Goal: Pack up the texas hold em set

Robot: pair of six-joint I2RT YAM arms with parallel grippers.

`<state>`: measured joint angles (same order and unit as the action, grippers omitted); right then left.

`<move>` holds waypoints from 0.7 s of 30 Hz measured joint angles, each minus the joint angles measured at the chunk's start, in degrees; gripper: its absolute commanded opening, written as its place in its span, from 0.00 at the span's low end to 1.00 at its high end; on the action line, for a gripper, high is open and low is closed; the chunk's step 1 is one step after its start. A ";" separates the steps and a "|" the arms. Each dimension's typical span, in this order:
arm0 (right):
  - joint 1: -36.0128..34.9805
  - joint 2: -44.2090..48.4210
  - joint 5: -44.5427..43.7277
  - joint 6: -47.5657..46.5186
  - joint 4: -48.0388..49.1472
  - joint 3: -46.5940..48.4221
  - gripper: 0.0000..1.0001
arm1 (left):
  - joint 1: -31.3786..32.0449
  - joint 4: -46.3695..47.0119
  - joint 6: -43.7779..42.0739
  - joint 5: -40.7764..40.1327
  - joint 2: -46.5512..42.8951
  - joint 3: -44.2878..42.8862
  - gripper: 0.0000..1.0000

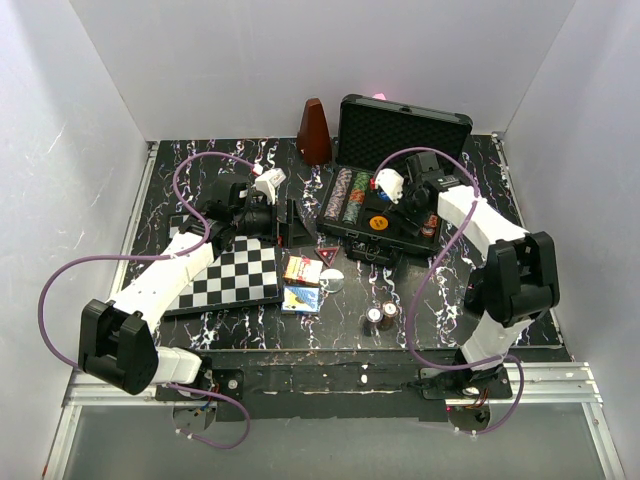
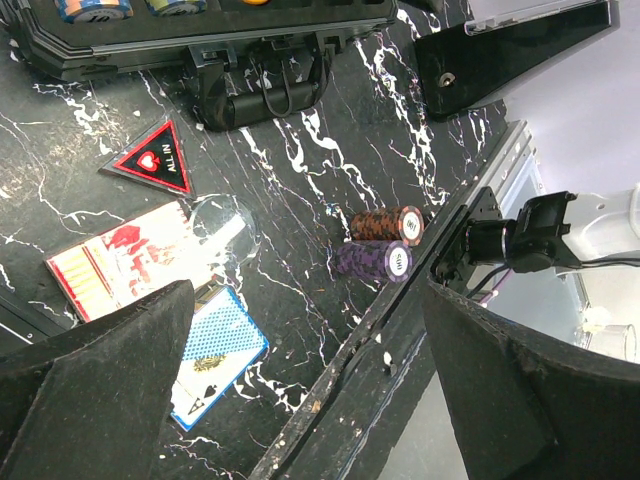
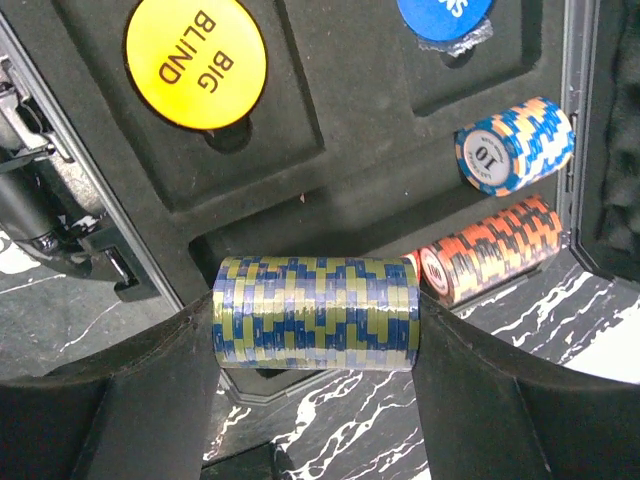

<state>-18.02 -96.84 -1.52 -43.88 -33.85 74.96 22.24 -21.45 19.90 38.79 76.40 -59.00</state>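
The right pincer (image 3: 316,345) is clenched on a sideways roll of blue-and-yellow chips (image 3: 316,300), low in the right wrist frame, over the front edge of the open black case (image 1: 400,125). The case sits upper right of centre in the top view. The left pincer (image 2: 305,330) is released, above the marbled table (image 2: 60,120) near a red card box (image 2: 120,265) and a blue card box (image 2: 215,355).

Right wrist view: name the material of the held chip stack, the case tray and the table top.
The chip stack: likely clay or plastic composite, matte, striped edges. The case tray: probably moulded black plastic, soft-edged recesses. The table top: black marble-look sheet, white veins, possibly printed.
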 measured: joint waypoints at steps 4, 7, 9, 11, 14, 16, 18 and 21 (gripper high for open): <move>0.00 -2.97 0.22 -0.35 -0.35 1.64 0.01 | 0.00 0.00 0.00 0.20 0.00 0.00 0.98; 0.00 -4.68 0.20 -0.52 -0.35 2.45 0.01 | 0.00 0.00 -0.04 0.20 0.00 0.00 0.98; 0.00 -5.33 0.20 -0.61 -0.26 2.51 0.01 | 0.00 0.00 -0.22 0.20 0.00 0.00 0.98; 0.00 -5.81 0.20 -0.74 -0.35 2.51 0.01 | 0.00 -0.02 -0.39 0.20 0.00 0.00 0.98; 0.00 -6.12 0.22 -0.94 -0.35 2.51 0.01 | 0.00 -0.02 -0.44 0.20 0.00 0.00 0.98; 0.00 -6.45 0.20 -1.07 -0.33 2.54 0.01 | 0.00 -0.02 -0.46 0.17 0.00 0.00 0.98; 0.00 -6.93 0.22 -1.33 -0.20 2.56 0.02 | 0.00 -0.02 -0.48 0.20 0.00 0.00 0.98; 0.00 -7.39 0.02 -1.40 -0.33 2.99 0.04 | 0.00 -0.04 -0.61 0.20 0.00 0.00 0.98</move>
<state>-18.02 -104.22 -1.50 -45.28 -34.17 77.95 22.24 -21.50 19.29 38.98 76.40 -59.00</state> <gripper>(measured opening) 0.741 0.981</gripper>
